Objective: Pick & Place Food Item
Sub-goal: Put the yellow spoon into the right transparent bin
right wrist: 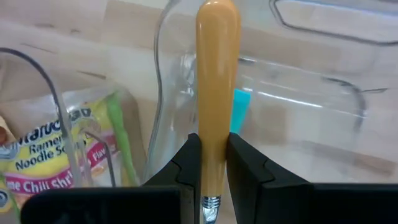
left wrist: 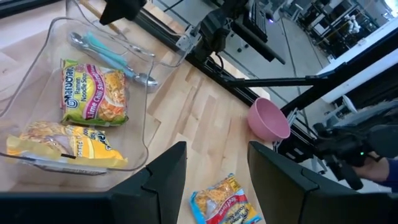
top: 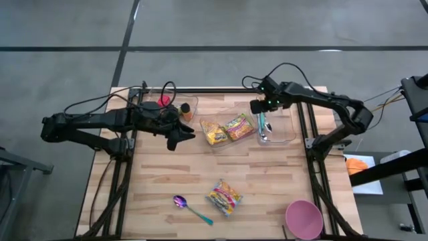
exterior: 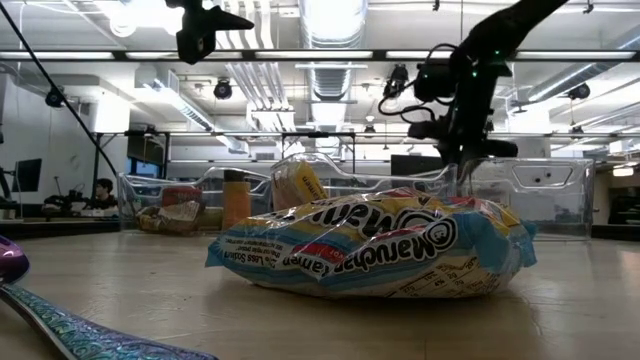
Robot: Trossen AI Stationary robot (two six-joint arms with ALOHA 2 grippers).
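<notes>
**Two arms over the clear bins, one ramen packet loose on the counter**

The landmark is the central clear bin (top: 224, 130) on the wooden counter (top: 167, 174). It holds two ramen packets: a yellow one (top: 213, 133) and, beside it, a lime-chili one (top: 238, 126).

Right gripper (right wrist: 213, 163): over the neighbouring clear bin (top: 284, 130), which stands just beside the central bin on the side toward the right arm. Its jaws are clenched on an upright, tan wooden handle (right wrist: 217, 81) with a metal ferrule at the lower end; what the handle belongs to cannot be told. In that neighbouring bin lie spoons with teal handles (left wrist: 109, 53).

Left gripper (top: 182, 132): above the counter just beside the central bin, on the side toward the left arm. Its jaws stand apart and grasp nothing; in the left wrist view the two dark fingers (left wrist: 163, 180) frame the loose ramen packet on the counter.

Task item: a third ramen packet (top: 225, 197), blue-edged, lies flat on the counter well apart from the central bin, toward the near edge. A purple-bowled spoon (top: 190, 207) with a teal handle lies near it, and a pink bowl (top: 304, 219) sits at the near corner on the right arm's side.

A small jar (top: 188, 111) with orange contents and a red object (top: 164, 102) stand behind the left gripper.
</notes>
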